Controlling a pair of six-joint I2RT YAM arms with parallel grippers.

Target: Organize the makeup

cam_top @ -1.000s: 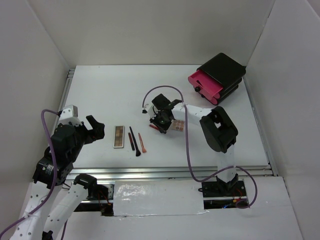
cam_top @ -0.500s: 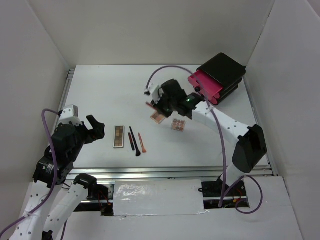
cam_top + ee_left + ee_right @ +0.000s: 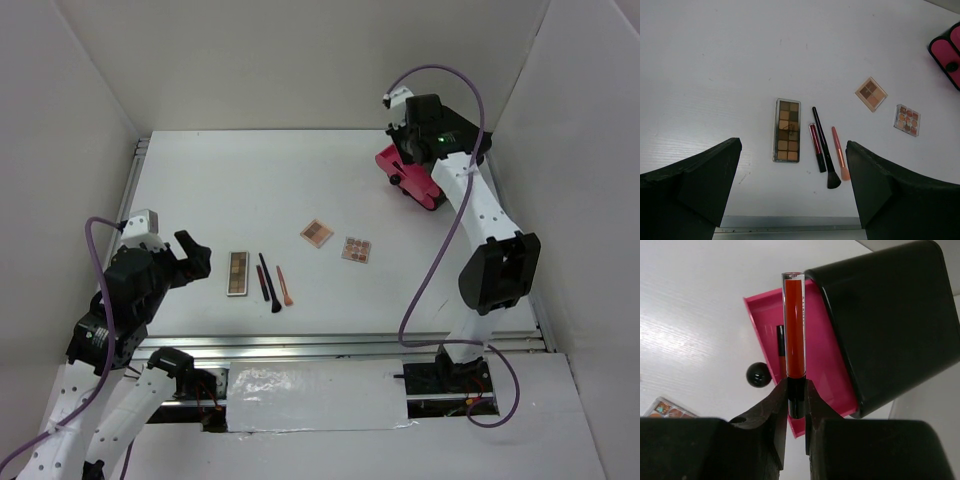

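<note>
The right gripper (image 3: 795, 391) hung over the open pink drawer (image 3: 815, 365) of the black box (image 3: 890, 320) at the far right corner of the table (image 3: 220, 180). Its jaws were clenched on the dark cap end of a red-orange lip gloss tube (image 3: 794, 325). The tube pointed straight out from the jaws and, in the wrist view, lay across the drawer's tray; whether it touched the tray could not be told. A second slim item (image 3: 781, 347) rested inside the drawer beside it, and the drawer's round black knob (image 3: 756, 374) showed at the front.

The rest of the makeup sat on the open table. Near the middle lay a tan four-pan palette (image 3: 317, 233) and, just to its right but apart from it, a many-pan palette (image 3: 356, 249). Closer to the left arm, a narrow brown eyeshadow palette (image 3: 237, 273) lay with its long side running away from the arms. To its right, a dark red tube (image 3: 261, 283), a black brush (image 3: 268, 284) and an orange brush (image 3: 284, 286) lay side by side, roughly parallel to it. The red tube and black brush were close together.

The left gripper (image 3: 194, 256) hovered above the near left part of the table, short of the eyeshadow palette, its jaws spread wide and holding nothing.
</note>
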